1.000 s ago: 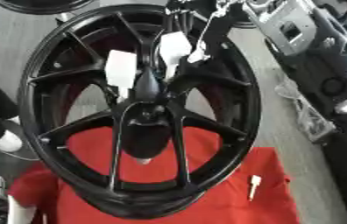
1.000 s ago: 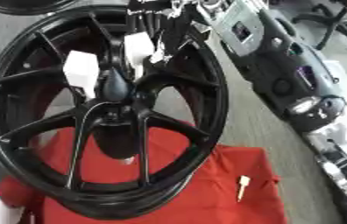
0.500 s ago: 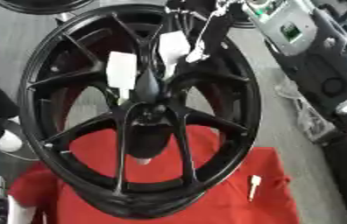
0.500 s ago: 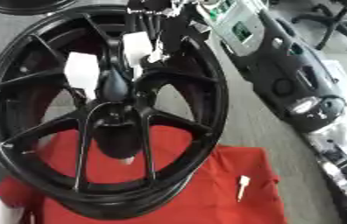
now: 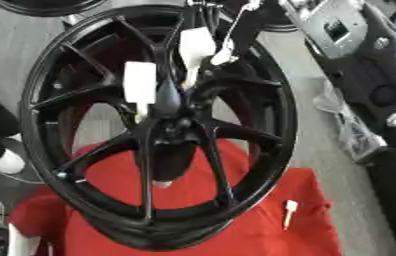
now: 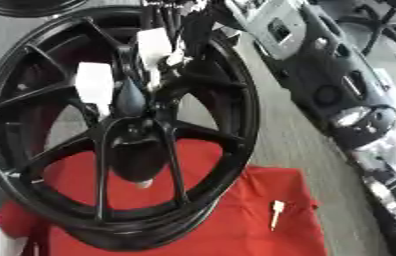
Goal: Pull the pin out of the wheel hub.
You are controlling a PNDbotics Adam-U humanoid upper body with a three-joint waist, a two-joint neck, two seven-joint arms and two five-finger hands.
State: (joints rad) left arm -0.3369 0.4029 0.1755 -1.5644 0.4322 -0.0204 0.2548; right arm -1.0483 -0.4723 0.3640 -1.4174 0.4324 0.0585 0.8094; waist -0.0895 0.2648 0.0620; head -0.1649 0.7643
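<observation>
We see the right hand point(image 5: 167, 94) at the hub of the black spoked alloy wheel point(image 5: 282, 125); whether it is grasping, we cannot tell. Down-right of it, beyond the rim, a small white pin point(image 5: 289, 212) lies on open red cloth point(image 5: 254, 232).

the wheel point(image 5: 153, 125) stands tilted in the middle of the view, its lower rim over a cloth point(image 5: 263, 235) spread on a raised stand. the hub point(image 5: 171, 122) sits at the wheel's centre, where the spokes meet. two white-headed pins stand in the hub, side by side. a small pin-like piece point(image 5: 290, 211) lies on the cloth, to the right of the wheel and apart from it. the robot's right arm reaches in above the floor, from the right.
</observation>
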